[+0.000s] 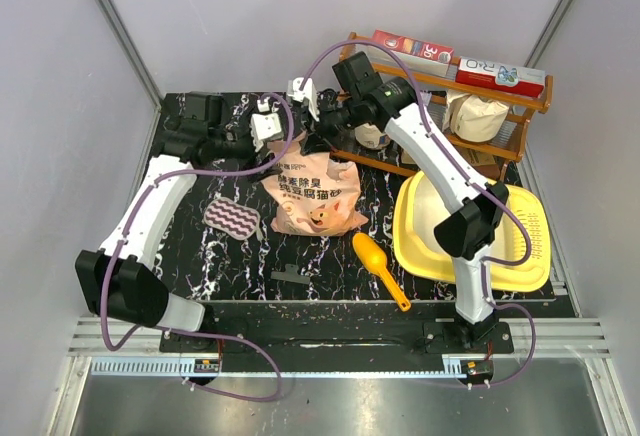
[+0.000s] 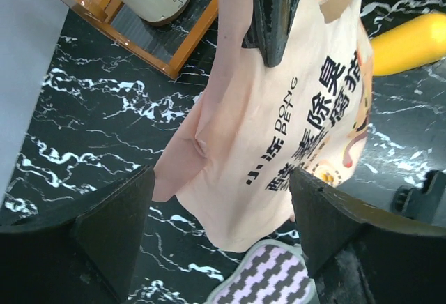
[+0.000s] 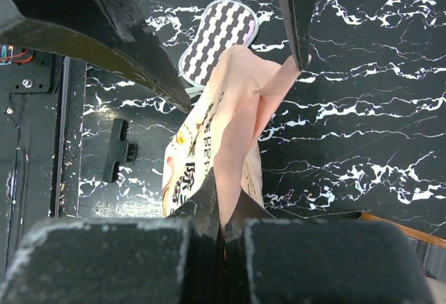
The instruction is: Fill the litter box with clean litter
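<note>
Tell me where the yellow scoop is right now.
In the top view the scoop lies on the black marble tabletop right of centre, between the peach litter bag and the yellow litter box, handle pointing toward the arm bases.

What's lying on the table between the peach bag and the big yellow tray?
A small orange scoop lies between the litter bag and the litter box, its handle pointing toward the near edge. The top view shows it.

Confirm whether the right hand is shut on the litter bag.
Shut: the right hand pinches the litter bag at its top fold, fingers pressed together.
</note>
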Controlling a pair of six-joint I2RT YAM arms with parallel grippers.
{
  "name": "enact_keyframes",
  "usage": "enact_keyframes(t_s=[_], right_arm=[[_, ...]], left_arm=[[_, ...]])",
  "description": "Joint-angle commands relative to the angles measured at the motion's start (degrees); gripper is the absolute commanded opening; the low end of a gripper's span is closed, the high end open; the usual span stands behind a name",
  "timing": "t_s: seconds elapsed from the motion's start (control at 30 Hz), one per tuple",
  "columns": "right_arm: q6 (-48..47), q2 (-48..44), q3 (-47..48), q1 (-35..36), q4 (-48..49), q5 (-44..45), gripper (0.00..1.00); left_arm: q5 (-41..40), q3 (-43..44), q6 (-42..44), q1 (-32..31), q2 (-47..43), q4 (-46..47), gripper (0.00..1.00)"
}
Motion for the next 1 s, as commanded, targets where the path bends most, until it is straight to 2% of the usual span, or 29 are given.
enact_keyframes(t_s=[0.0, 0.17, 0.33, 0.5, 0.6, 0.63, 0.67, 0.73, 0.77, 0.83, 0.87, 0.9, 0.93, 0.97], right_arm=[[-3.4, -3.7, 1.9, 0.6, 1.8, -2.5, 0.00], [-4.0, -7.0, -2.9, 0.5, 2.7, -2.3, 0.00], [-2.1, -9.5, -7.4, 0.5, 6.7, -1.8, 0.00], [0.1, -9.6, -8.1, 0.5, 8.5, -1.6, 0.00], [0.7, -9.7, -8.7, 0.4, 9.2, -1.1, 0.00], [0.7, -9.8, -9.0, 0.4, 9.2, -0.6, 0.00], [0.4, -9.8, -9.2, 0.5, 9.2, -0.2, 0.00], [-0.4, -10.5, -10.3, 0.3, 9.3, 1.4, 0.00], [-0.7, -10.8, -10.7, 0.3, 9.5, 2.0, 0.00], [0.6, -11.6, -12.1, -0.5, 11.1, 4.7, 0.17], [1.6, -11.9, -12.5, -0.8, 11.8, 5.7, 0.25], [5.1, -12.6, -13.2, -1.3, 12.9, 6.7, 0.30], [7.8, -12.9, -13.5, -1.9, 16.0, 10.0, 0.42], [10.3, -13.4, -13.8, -3.1, 17.4, 11.8, 0.46]], left_arm=[[-2.5, 2.9, 8.5, -0.7, 0.2, 1.1, 0.82], [-1.6, 3.5, 12.9, -0.6, -1.5, 1.3, 0.82], [2.4, 6.7, 21.1, -2.6, 1.8, -8.7, 0.81], [3.3, 6.9, 22.0, -6.8, 4.7, -9.4, 0.80], [3.0, 5.9, 22.1, -8.9, 5.4, -9.4, 0.75], [2.3, 5.3, 22.4, -9.3, 5.3, -9.5, 0.72], [1.9, 5.0, 22.5, -9.7, 5.3, -9.4, 0.62], [0.3, 4.7, 22.5, -9.7, 5.3, -9.5, 0.48], [-0.5, 4.9, 22.5, -9.7, 5.3, -9.4, 0.30], [-3.1, 5.0, 22.7, -9.7, 5.1, -9.5, 0.07], [-4.0, 5.0, 23.1, -9.7, 4.8, -9.6, 0.00], [-4.9, 4.8, 23.3, -9.6, 4.6, -9.7, 0.00], [-6.0, 5.0, 22.9, -9.5, 4.4, -9.7, 0.00], [-6.5, 5.7, 22.4, -9.3, 4.4, -10.0, 0.00]])
